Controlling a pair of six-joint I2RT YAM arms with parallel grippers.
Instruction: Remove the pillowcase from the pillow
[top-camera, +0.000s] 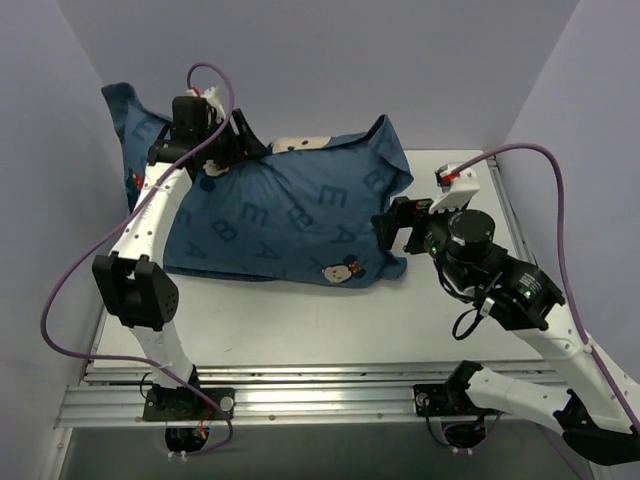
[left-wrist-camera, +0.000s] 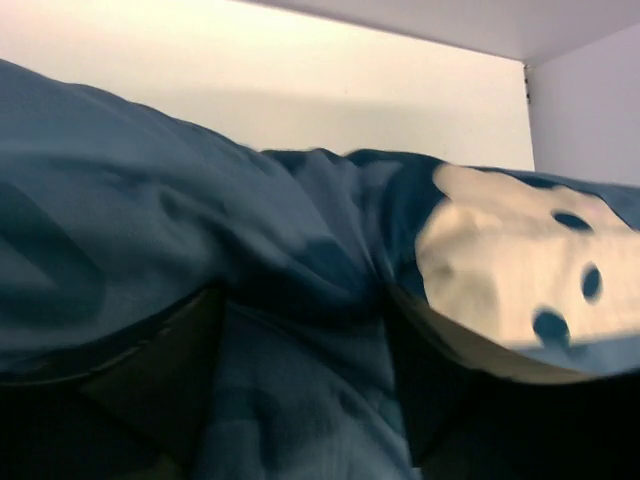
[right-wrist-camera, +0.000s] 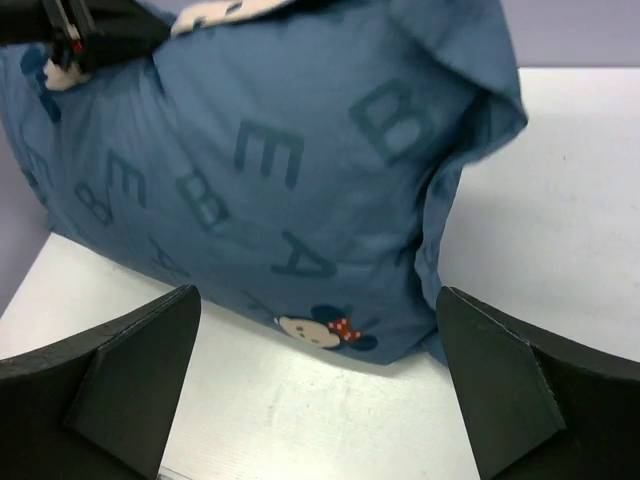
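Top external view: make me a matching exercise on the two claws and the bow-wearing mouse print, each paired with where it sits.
Column one:
1. left claw
2. right claw
3. mouse face with red bow

Column two:
A. printed near the front right corner of the pillowcase
B. open, facing the pillowcase's right end
C. down in the fabric on the pillowcase's top, toward its far left

Pairs: 1-C, 2-B, 3-A
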